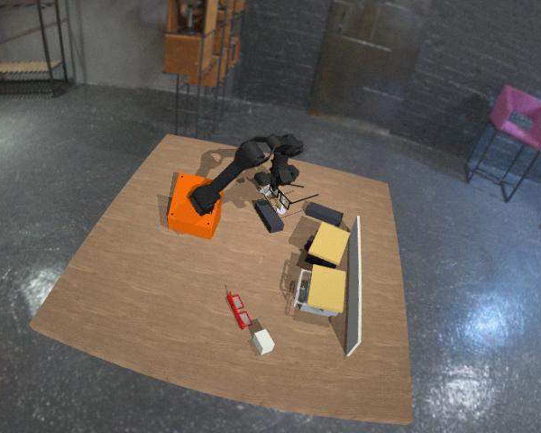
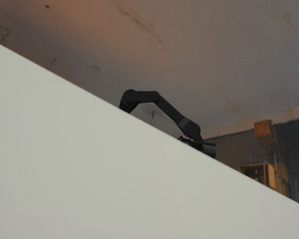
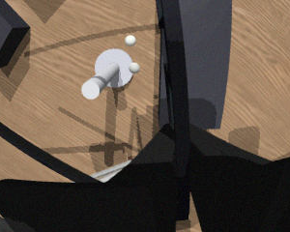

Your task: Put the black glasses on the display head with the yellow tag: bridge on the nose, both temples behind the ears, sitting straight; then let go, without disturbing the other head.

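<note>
My gripper (image 1: 274, 187) (image 3: 176, 131) is shut on the black glasses (image 1: 284, 200) (image 3: 173, 87), held above the table beside a dark block. In the top view their temples reach out to the right. In the wrist view the front runs upright between the fingertips, with two pale nose pads left of it and one temple at lower left. Two display heads stand at the right under yellow tops: a black one (image 1: 321, 262) and a grey one (image 1: 318, 311) with a pale frame at its front. I cannot tell which bears the yellow tag. The exterior view hides most of the gripper and glasses.
A dark block (image 1: 268, 216) (image 3: 203, 63) and a small white round stand (image 1: 280, 211) (image 3: 114, 58) lie below the glasses. Another dark block (image 1: 324, 213) is near the heads. A tall panel (image 1: 353, 289) (image 2: 92, 167) stands behind them. Red glasses (image 1: 236, 305) and a white block (image 1: 263, 341) lie in front.
</note>
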{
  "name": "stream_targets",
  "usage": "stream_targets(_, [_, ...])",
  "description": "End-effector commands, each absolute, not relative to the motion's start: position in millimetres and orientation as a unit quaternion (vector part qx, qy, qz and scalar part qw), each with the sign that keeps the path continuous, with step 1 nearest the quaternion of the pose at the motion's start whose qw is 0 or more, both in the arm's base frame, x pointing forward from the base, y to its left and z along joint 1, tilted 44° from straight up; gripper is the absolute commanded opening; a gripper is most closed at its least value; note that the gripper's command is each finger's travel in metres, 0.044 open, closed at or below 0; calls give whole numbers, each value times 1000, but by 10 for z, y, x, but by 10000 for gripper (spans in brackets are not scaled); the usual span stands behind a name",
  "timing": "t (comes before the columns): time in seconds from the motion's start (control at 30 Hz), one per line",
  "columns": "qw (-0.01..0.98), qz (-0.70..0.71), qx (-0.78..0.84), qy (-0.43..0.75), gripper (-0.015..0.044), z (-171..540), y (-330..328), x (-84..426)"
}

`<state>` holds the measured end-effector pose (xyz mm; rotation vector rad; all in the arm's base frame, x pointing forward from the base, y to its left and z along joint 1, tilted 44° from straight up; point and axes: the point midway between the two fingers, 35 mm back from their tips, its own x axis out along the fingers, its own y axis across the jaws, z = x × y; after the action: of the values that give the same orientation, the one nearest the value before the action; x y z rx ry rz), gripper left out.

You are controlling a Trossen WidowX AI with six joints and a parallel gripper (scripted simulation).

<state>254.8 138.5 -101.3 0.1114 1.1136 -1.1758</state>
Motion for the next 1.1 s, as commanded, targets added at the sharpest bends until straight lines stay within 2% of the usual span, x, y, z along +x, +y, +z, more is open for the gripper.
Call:
stream_targets(0.0, [689,-529,51,493,0,-1106,1296,2562])
stream_targets(0.27, [689,-529,51,493,0,-1421,990,2533])
stream_targets(1.07, [689,-530,50,492,0,-1325,869,2536])
